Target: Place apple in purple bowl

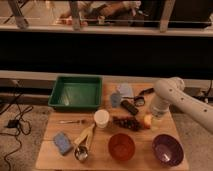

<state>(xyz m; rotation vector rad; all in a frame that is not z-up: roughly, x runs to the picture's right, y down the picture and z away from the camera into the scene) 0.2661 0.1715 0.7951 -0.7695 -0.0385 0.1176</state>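
Two bowls sit nearest you along the wooden table's [100, 161] front edge: the orange-red bowl [121, 146] near the middle and the purple bowl [167, 149] at the right corner, with a strip of bare wood between them. Just behind that gap the apple [147, 120] rests on the table beside the grape bunch [127, 122], and your gripper [154, 115] hangs just over the apple's right side, jaws spread wide and gripping nothing. Farther back the green tray [76, 92] fills the left rear of the table, and beyond it a dark wall runs across the room.
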